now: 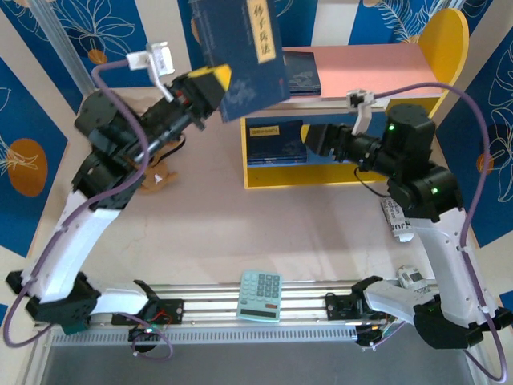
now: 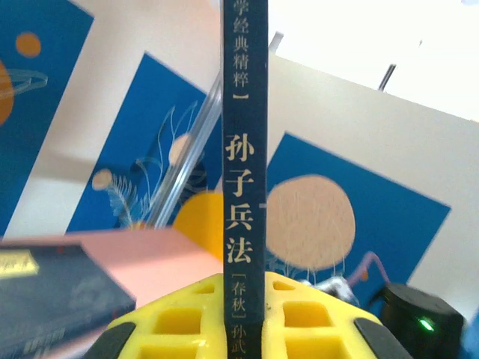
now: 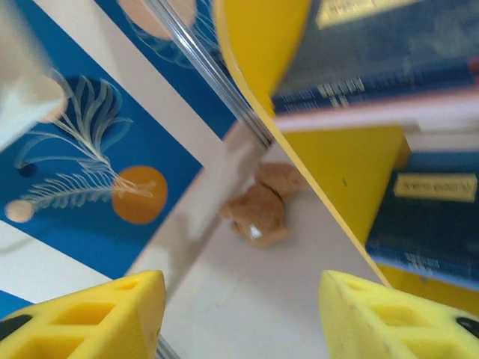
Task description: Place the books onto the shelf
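Left gripper clamps a thin dark navy-blue book, yellow-labelled, tilted above the left end of the yellow-sided two-tier shelf, its arm raised. Right gripper, jaws apart, faces the lower tier. Three books: this one, a second book on the pink top board, a third book on the blue lower board. One mint-green calculator lies at the near edge of the table.

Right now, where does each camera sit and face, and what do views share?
Top external: above, behind the bases, looking down on the pale table; left arm, right arm show.
Left wrist: arm-mounted, facing along left jaws shut on a thin navy-blue book's spine.
Right wrist: arm-mounted, facing past open right jaws at the two-tier yellow, pink and blue shelf.
Shared: all see that shelf.
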